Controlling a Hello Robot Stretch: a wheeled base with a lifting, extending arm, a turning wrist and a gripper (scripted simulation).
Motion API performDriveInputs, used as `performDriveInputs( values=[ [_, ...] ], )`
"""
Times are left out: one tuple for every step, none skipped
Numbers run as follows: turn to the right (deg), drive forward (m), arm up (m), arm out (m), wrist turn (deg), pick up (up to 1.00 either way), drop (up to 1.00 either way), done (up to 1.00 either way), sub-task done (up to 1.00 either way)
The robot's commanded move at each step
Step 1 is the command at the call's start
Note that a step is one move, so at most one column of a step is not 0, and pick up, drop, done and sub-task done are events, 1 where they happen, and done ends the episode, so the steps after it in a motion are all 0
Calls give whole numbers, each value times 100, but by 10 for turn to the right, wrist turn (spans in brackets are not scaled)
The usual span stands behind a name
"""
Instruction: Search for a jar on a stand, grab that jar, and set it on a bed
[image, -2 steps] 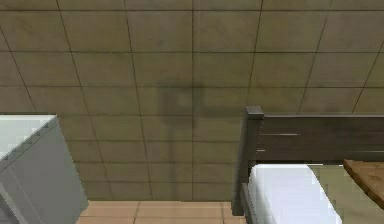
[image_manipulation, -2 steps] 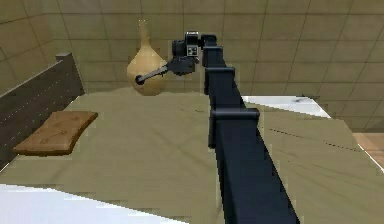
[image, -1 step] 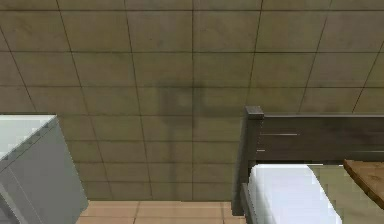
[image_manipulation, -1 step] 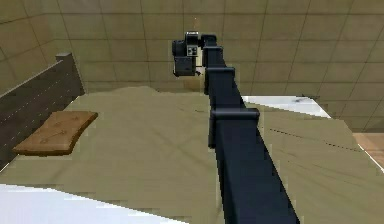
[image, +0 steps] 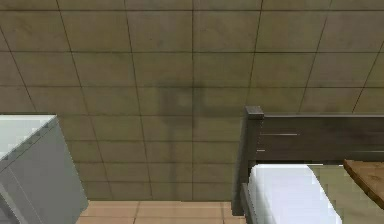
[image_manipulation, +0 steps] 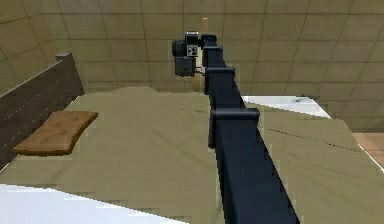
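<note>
The bed (image_manipulation: 140, 140), under an olive blanket, spreads across the arm side view, with its dark wooden headboard (image_manipulation: 40, 95) at the left. My arm (image_manipulation: 235, 130) reaches out over the blanket toward the far tiled wall. At its far end the gripper (image_manipulation: 184, 58) shows as a dark body near the bed's far edge. A small pale orange sliver (image_manipulation: 206, 26) pokes up just behind the wrist. I cannot tell whether the gripper holds anything. In the forward view the bed's headboard (image: 310, 130) and white mattress edge sit at the lower right.
A flat brown cushion (image_manipulation: 55, 132) lies on the blanket near the headboard. White bedding (image_manipulation: 290, 103) shows at the far right of the bed. A pale grey box-like unit (image: 30, 170) stands at the forward view's lower left, before a tan tiled wall (image: 180, 70).
</note>
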Motion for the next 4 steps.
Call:
performDriveInputs(
  values=[
    [0,0,-26,0,0,0,0,0,0],
    [0,0,-32,0,0,0,0,0,0],
    [0,0,0,0,0,0,100,0,0],
    [0,0,10,0,0,0,0,0,0]
  ],
)
